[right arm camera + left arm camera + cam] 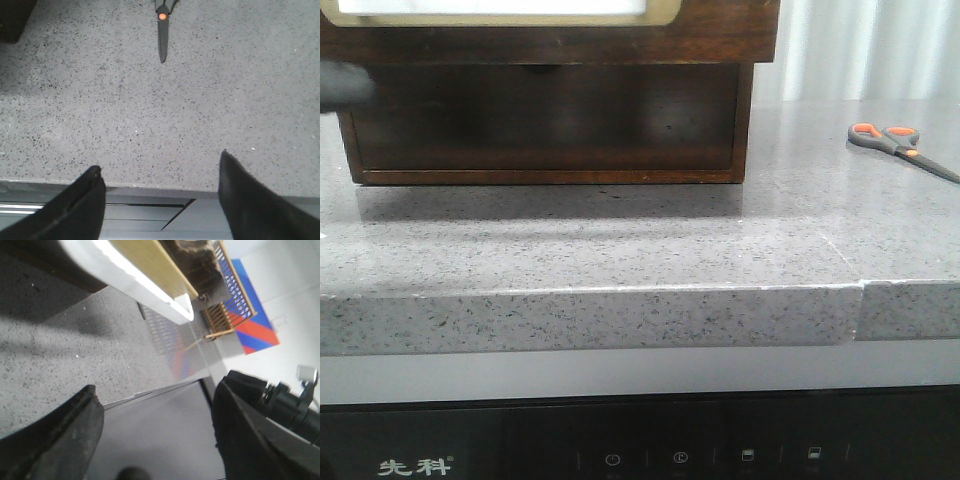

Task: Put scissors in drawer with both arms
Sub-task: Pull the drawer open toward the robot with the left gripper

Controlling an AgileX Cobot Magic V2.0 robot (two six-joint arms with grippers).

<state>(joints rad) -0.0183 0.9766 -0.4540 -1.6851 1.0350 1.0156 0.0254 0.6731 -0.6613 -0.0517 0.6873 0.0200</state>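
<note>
The scissors [898,142], grey handles lined orange, lie flat on the counter at the far right. Only their dark blades and orange pivot [162,35] show in the right wrist view, well ahead of my right gripper [160,162]. That gripper is open and empty, over the counter's front edge. The dark brown drawer [545,120] faces me under the cabinet's cream-framed top, a finger notch at its top edge. A blurred black part of my left arm [342,85] sits at the drawer's left end. My left gripper [155,405] is open and holds nothing.
The speckled grey counter [620,240] has a seam near its front right corner. The cabinet's cream frame [140,280] runs across the left wrist view. Below the counter is a black appliance panel [640,440].
</note>
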